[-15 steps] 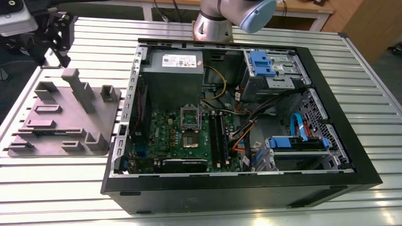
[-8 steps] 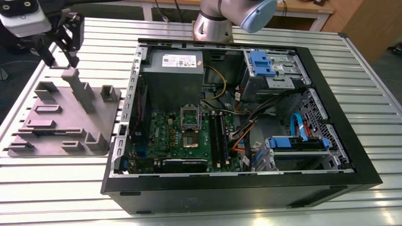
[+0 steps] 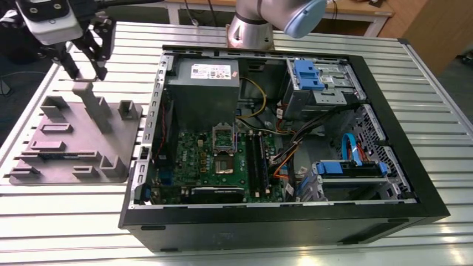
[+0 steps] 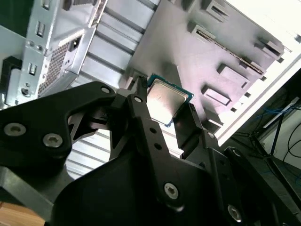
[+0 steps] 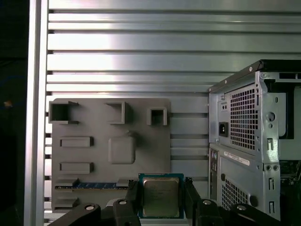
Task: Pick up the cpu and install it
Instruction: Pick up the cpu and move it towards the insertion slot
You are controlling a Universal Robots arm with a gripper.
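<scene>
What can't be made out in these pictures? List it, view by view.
Underside of the cpu: turned away in both wrist views.
One edge of the grey tray: behind the gripper, first wrist view.
Pins of the socket: too small, exterior view.
Rest of the arm: cut by the exterior view's top edge.

cpu (image 5: 160, 196): flat square, silvery top, green rim; clamped in hand (image 5: 161, 201), over grey tray (image 5: 94, 123).
</scene>
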